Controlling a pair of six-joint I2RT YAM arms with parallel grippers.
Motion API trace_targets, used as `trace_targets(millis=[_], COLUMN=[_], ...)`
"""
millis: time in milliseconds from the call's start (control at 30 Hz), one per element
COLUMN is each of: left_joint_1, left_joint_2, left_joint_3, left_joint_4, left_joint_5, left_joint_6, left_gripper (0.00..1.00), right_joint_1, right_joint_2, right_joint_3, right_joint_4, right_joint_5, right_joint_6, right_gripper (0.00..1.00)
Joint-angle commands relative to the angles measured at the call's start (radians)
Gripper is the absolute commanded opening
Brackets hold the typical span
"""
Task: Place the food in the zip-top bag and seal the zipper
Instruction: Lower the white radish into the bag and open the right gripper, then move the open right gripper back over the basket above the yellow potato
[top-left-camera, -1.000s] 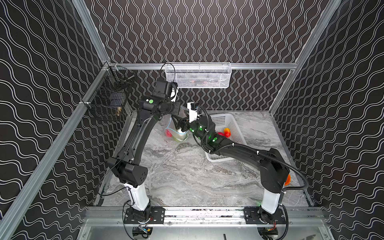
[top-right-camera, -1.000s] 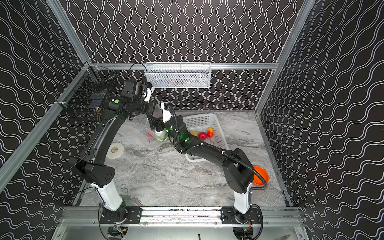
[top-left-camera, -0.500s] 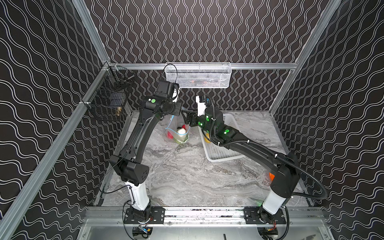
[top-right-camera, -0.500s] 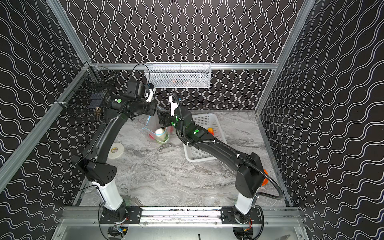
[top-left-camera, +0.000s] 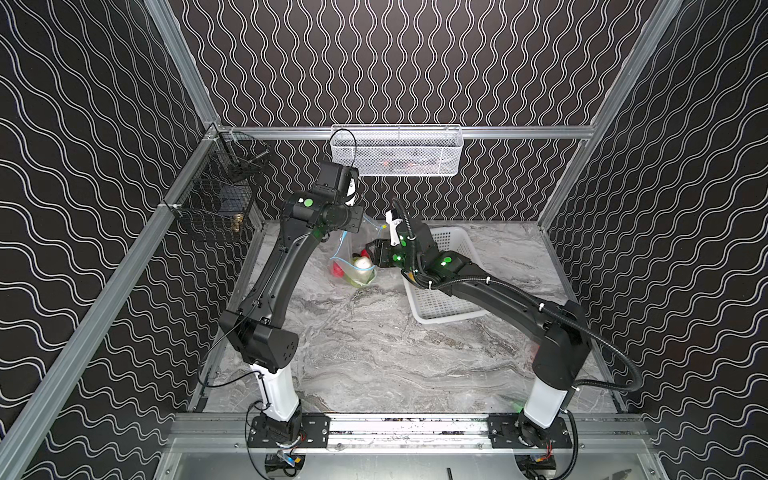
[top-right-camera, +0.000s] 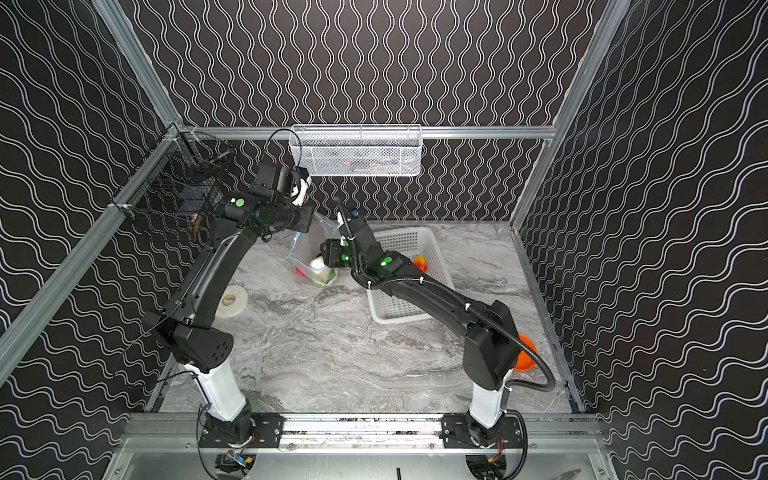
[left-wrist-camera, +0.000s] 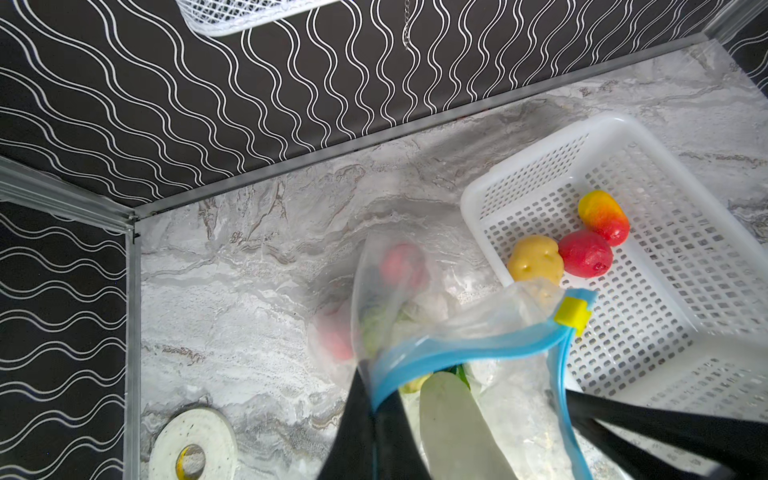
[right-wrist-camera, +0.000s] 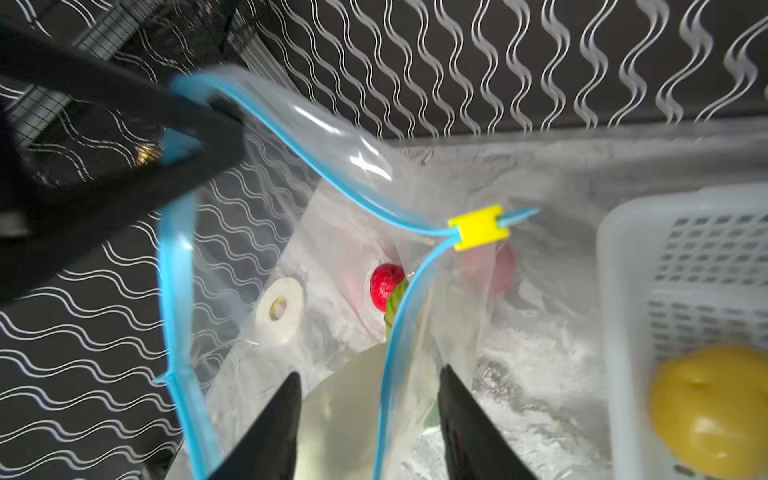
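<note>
The clear zip-top bag (top-left-camera: 353, 266) hangs open at the back of the table. My left gripper (left-wrist-camera: 372, 399) is shut on the zipper's (right-wrist-camera: 291, 137) blue strip and holds the mouth up. The yellow slider (right-wrist-camera: 478, 227) sits at the strip's far end. My right gripper (right-wrist-camera: 370, 378) is open at the mouth, its fingers either side of the near blue strip. Inside the bag lie a white radish (left-wrist-camera: 453, 424), a red round (right-wrist-camera: 386, 282) and something green. A yellow potato (left-wrist-camera: 535, 259), a red round (left-wrist-camera: 585, 253) and an orange-yellow pepper (left-wrist-camera: 603, 217) lie in the white basket (left-wrist-camera: 540, 145).
The white basket (top-left-camera: 440, 307) stands right of the bag, under my right forearm. A tape roll (top-right-camera: 229, 300) lies left of the bag. An orange bowl (top-right-camera: 525, 353) sits behind my right arm's base. A wire basket (top-left-camera: 397, 151) hangs on the back wall and a black cage (top-left-camera: 216, 199) on the left.
My right gripper rose away from the bag, then came back down to its mouth. The left gripper has kept its hold on the strip and barely moved.
</note>
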Motion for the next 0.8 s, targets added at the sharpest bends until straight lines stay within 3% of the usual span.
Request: trace_targets(millis=[0, 133, 267, 467, 567, 667, 767], left_joint_1=[-0.002, -0.002, -0.002, -0.001, -0.004, -0.004, -0.028], left_joint_2=[-0.022, -0.041, -0.074, -0.151, -0.198, -0.228, -0.23], left_joint_3=[-0.015, -0.018, -0.018, -0.054, -0.107, -0.205, -0.328], left_joint_4=[0.033, 0.034, 0.048, 0.075, 0.09, 0.098, 0.132], left_joint_5=[-0.022, -0.106, -0.223, -0.367, -0.33, -0.177, -0.06], left_joint_6=[0.014, 0.021, 0.041, 0.063, 0.065, 0.038, 0.02], left_gripper=[0.0, 0.0, 0.0, 0.0, 0.0, 0.0, 0.0], right_joint_1=[0.001, 0.001, 0.001, 0.005, 0.005, -0.017, -0.046], right_joint_2=[0.036, 0.103, 0.209, 0.393, 0.349, 0.279, 0.291], right_joint_3=[0.049, 0.159, 0.387, 0.741, 0.664, 0.486, 0.42], right_joint_4=[-0.045, -0.123, -0.222, -0.339, -0.258, -0.194, -0.261], right_joint_5=[-0.029, -0.006, 0.013, -0.052, -0.074, -0.056, -0.053], right_joint_6=[0.051, 0.048, 0.036, 0.04, 0.041, 0.055, 0.054], right_gripper=[0.32, 0.0, 0.0, 0.0, 0.0, 0.0, 0.0])
